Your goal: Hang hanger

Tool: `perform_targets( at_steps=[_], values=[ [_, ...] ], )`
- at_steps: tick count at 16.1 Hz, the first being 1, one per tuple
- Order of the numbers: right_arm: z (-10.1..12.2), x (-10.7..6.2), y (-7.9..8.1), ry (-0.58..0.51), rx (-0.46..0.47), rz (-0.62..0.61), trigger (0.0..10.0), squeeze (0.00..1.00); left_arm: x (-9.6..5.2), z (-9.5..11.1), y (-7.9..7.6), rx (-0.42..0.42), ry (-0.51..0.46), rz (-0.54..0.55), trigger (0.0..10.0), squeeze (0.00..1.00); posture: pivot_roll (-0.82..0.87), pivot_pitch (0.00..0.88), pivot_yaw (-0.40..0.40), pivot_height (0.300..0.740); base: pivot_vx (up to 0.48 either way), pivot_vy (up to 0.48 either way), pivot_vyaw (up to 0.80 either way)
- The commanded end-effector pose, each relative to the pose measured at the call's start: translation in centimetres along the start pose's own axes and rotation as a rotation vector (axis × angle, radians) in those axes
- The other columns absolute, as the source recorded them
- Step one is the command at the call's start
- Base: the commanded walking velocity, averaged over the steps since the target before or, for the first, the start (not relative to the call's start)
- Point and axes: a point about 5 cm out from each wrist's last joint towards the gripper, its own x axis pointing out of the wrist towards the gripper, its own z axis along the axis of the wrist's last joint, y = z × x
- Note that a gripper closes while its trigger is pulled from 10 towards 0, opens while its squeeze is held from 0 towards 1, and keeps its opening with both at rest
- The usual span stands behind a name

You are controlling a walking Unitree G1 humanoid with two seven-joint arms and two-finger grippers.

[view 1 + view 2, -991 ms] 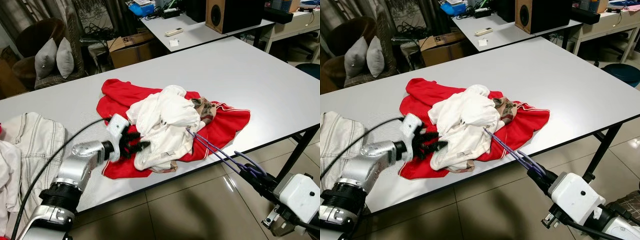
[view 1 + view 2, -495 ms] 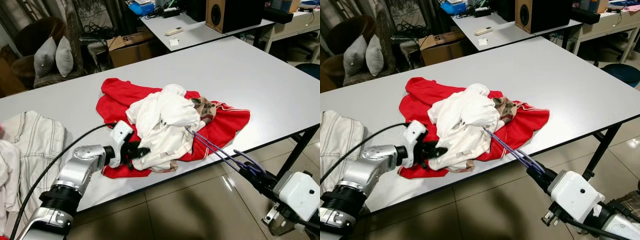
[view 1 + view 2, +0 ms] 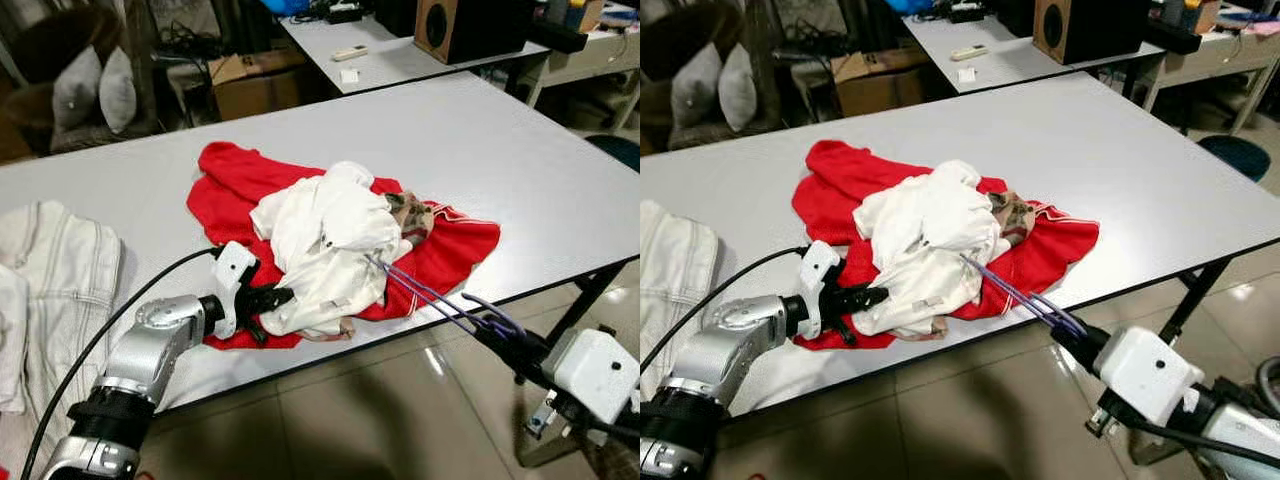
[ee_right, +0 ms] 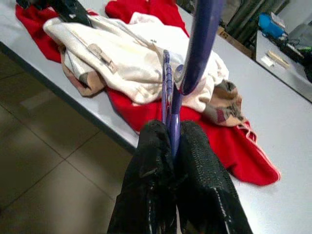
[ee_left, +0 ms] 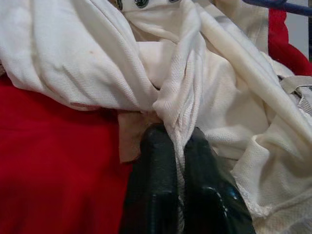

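From the left eye view, a grey desk point(image 3: 520, 160) carries a red garment point(image 3: 240, 185) with a white garment point(image 3: 330, 240) heaped on it, and pale folded clothes point(image 3: 60, 270) lie at the desk's left end. The left gripper point(image 3: 268, 305) sits at the white garment's near edge, while the right gripper point(image 3: 500, 345), off the desk's front edge, holds a purple hanger point(image 3: 430, 295) whose far end touches the pile. Behind stand a second desk with a wooden speaker point(image 3: 440, 25) and a cardboard box point(image 3: 245, 75); any print on it is unreadable. The left wrist view adds that the fingers point(image 5: 156, 190) are clamped on a twisted fold of white cloth. The right wrist view shows both fingers point(image 4: 151, 185) pressed together on the hanger's purple bars, its upper part cut off.
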Motion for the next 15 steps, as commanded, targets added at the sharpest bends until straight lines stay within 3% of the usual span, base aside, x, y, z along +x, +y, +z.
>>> perform_targets(
  at_steps=[1,5,7,8,9,10,11,13,15],
  values=[
    [0.0,0.2,0.2,-0.011,0.006,0.021,10.0,0.0,-0.5,-0.1,0.2,0.002,0.008,0.021,0.0,0.0,-0.07,0.0,0.084,0.74,0.0,0.0,0.0],
    [0.0,0.4,0.2,-0.02,0.009,0.011,10.0,0.0,-0.3,1.6,0.7,0.032,-0.045,0.06,0.0,0.0,-0.08,0.0,0.097,0.74,0.0,0.0,0.0],
    [0.1,0.4,0.4,-0.02,0.009,0.007,10.0,0.0,-0.1,4.8,1.3,0.207,-0.088,0.105,0.0,0.0,-0.08,0.0,0.109,0.74,0.0,0.0,0.0],
    [0.1,0.4,0.4,-0.019,0.008,0.007,10.0,0.0,-0.1,6.2,1.3,0.253,-0.123,0.119,0.0,0.0,-0.08,0.0,0.113,0.74,0.0,0.0,0.0],
    [0.2,0.5,0.5,-0.023,0.007,0.005,10.0,0.0,-0.2,9.1,1.3,0.342,-0.172,0.134,0.0,0.0,-0.08,0.0,0.123,0.74,0.0,0.0,0.0],
    [0.2,0.5,0.5,-0.025,0.007,0.004,10.0,0.0,-0.3,9.6,1.3,0.364,-0.179,0.136,0.0,0.0,-0.08,0.0,0.123,0.74,0.0,0.0,0.0],
    [0.4,0.8,0.5,-0.038,-0.002,0.0,10.0,0.0,-0.5,11.9,1.3,0.44,-0.215,0.154,0.0,0.0,-0.08,0.0,0.135,0.74,0.0,0.0,0.0],
    [0.9,1.2,0.4,-0.063,-0.024,-0.009,10.0,0.0,-0.7,14.4,1.0,0.555,-0.24,0.17,0.0,0.0,-0.07,0.0,0.141,0.74,0.0,0.0,0.0],
    [1.5,1.4,0.4,-0.087,-0.036,-0.02,10.0,0.0,-0.8,14.4,0.9,0.686,-0.172,0.174,0.0,0.0,-0.07,0.0,0.148,0.74,0.0,0.0,0.0]
  ],
)
